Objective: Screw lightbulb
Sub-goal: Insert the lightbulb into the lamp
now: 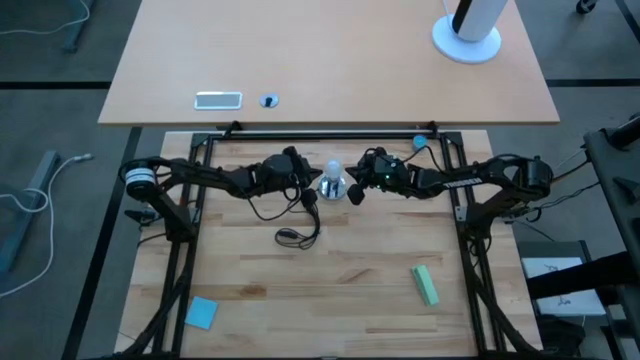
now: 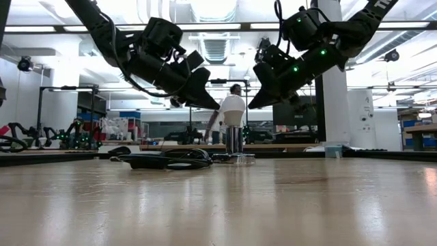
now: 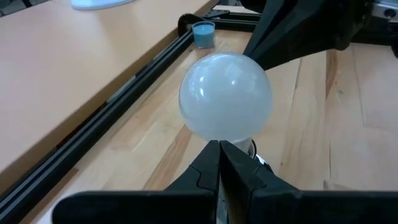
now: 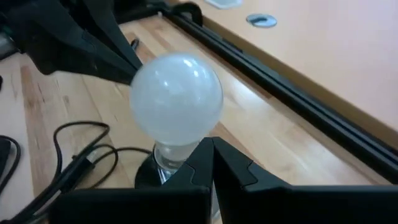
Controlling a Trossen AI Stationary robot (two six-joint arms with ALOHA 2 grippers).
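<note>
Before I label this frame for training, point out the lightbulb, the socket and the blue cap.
lightbulb (image 4: 176,98): right wrist view, on the frosted globe.
socket (image 2: 234,140): low view, on its metal wall.
blue cap (image 3: 203,33): left wrist view, on its side.

Frosted-white pear-shaped lightbulb (image 1: 332,169), upright, globe up, neck seated in the round silver socket (image 2: 235,140), to the right of its black cord (image 1: 300,228)

Bright ceiling strips backlight arms (dark silhouettes); tabletop (image 2: 287,198) glare.
</note>
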